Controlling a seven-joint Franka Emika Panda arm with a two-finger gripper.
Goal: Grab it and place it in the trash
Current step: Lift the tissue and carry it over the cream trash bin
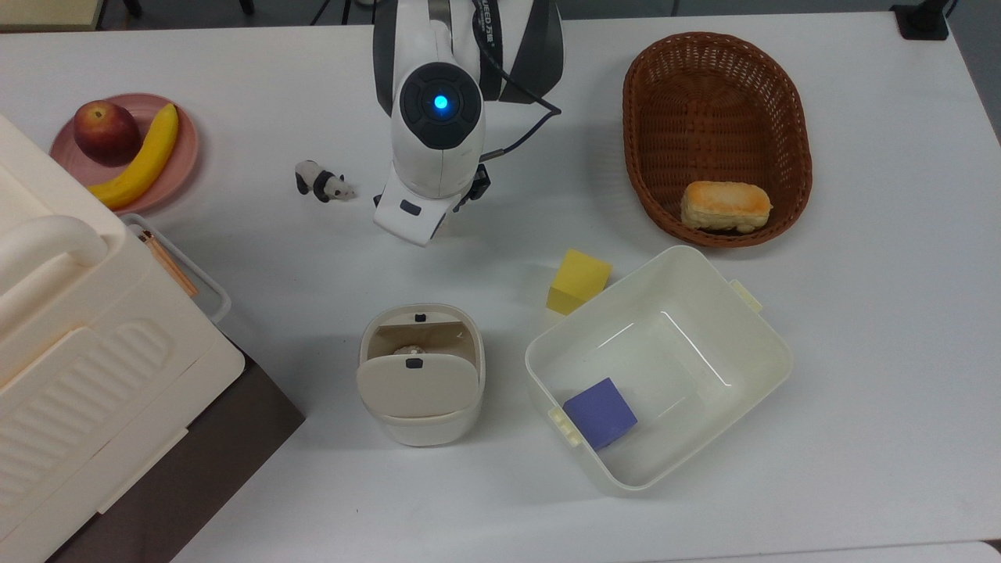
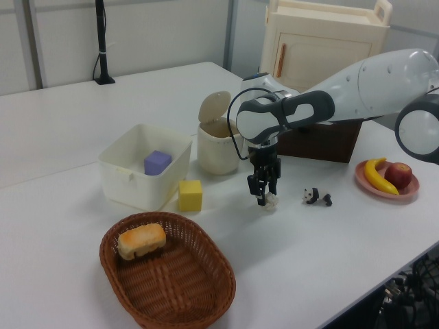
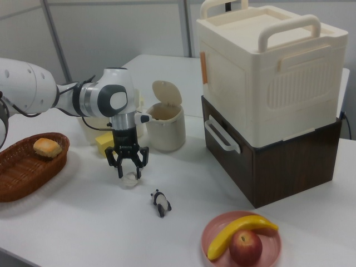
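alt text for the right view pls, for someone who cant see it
A white robot arm reaches in from the right view's left, its open black gripper lowered around a crumpled paper ball on a white table. Behind it stands a cream flap-lid bin, lid up; a toy panda lies nearer the camera.

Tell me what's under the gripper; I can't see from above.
The crumpled paper ball lies on the table, between the open fingers of the gripper. Its underside is hidden.
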